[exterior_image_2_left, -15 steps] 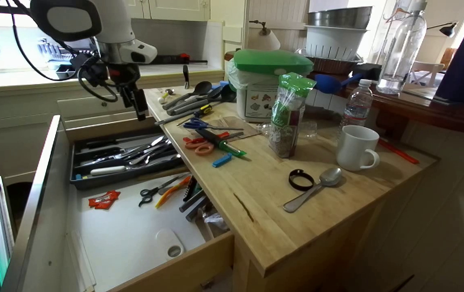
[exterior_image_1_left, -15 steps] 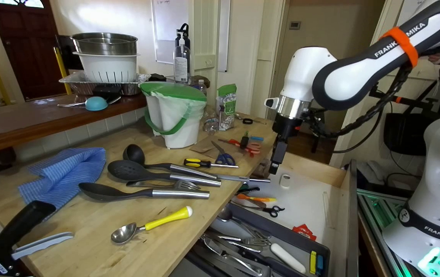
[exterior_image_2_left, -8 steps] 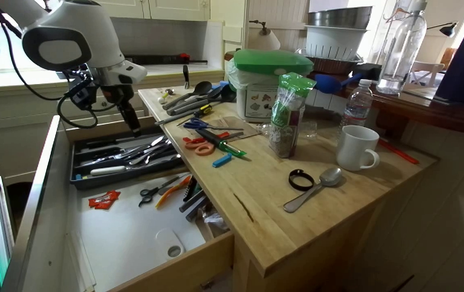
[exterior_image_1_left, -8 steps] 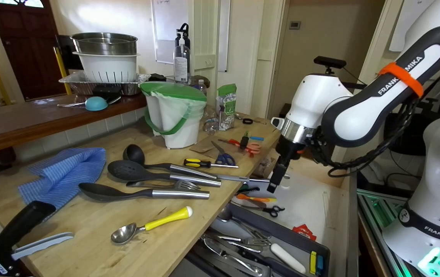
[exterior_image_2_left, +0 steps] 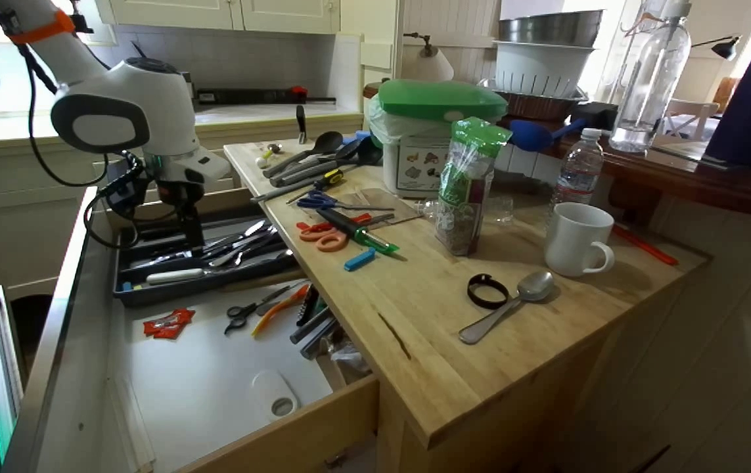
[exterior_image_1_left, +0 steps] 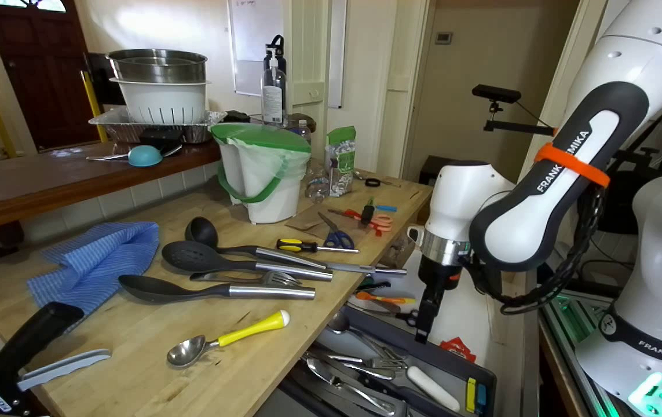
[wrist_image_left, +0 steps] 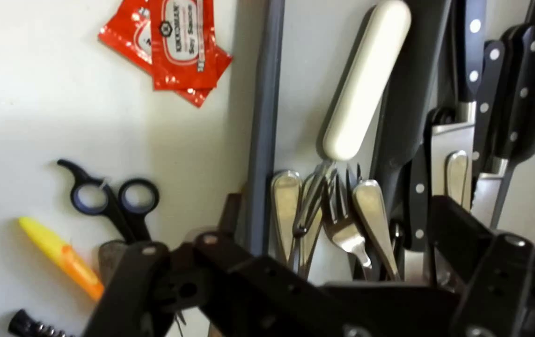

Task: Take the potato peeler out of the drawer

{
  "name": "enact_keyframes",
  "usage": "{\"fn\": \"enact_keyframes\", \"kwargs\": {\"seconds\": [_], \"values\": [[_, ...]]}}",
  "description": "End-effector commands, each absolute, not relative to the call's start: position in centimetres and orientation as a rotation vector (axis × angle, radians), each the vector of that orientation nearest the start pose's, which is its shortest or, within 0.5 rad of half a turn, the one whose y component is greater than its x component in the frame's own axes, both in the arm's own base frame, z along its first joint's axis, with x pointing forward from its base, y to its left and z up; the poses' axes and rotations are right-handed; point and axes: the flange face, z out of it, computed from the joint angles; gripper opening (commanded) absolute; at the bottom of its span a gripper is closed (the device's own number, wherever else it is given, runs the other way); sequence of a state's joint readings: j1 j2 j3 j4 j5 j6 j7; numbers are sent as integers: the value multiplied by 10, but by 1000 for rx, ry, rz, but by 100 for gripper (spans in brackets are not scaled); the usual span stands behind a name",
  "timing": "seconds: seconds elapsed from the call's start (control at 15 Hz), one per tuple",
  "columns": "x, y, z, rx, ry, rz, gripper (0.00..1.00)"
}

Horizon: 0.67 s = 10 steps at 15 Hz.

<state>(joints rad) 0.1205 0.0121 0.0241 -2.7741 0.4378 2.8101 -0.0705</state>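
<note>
In the wrist view, on the left, the drawer [wrist_image_left: 38, 117] is showing its pale floor. A yellow-and-orange tool [wrist_image_left: 61, 257] is lying there near black-handled scissors [wrist_image_left: 117, 217]. Red soy sauce packets [wrist_image_left: 183, 47] are overlapping farther along, just beside the wall of a dark cutlery tray [wrist_image_left: 265, 117]. The gripper [wrist_image_left: 342, 215] is hanging over this tray, as both exterior views are confirming; its fingers [wrist_image_left: 459, 224] are standing spread well apart. The white-handled peeler [wrist_image_left: 368, 79] is lying in the drawer, inside the tray compartment next to that wall, its metal end resting across cutlery handles [wrist_image_left: 286, 201] and showing in the gap between the fingers. A fork [wrist_image_left: 349, 236] is lying just beside it. Farther right, black-handled knives [wrist_image_left: 473, 51] are lying side by side, the gripper partly hiding them.
</note>
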Motion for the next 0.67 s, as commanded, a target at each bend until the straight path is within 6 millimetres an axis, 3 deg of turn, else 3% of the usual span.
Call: {"fn": "enact_keyframes", "kwargs": {"seconds": [0.0, 0.33, 0.4, 0.6], "values": [[377, 50, 179, -3013, 263, -44, 100], [373, 64, 148, -3054, 295, -199, 100], [374, 66, 145, -3054, 306, -233, 94], [382, 80, 136, -3038, 254, -279, 98]]}}
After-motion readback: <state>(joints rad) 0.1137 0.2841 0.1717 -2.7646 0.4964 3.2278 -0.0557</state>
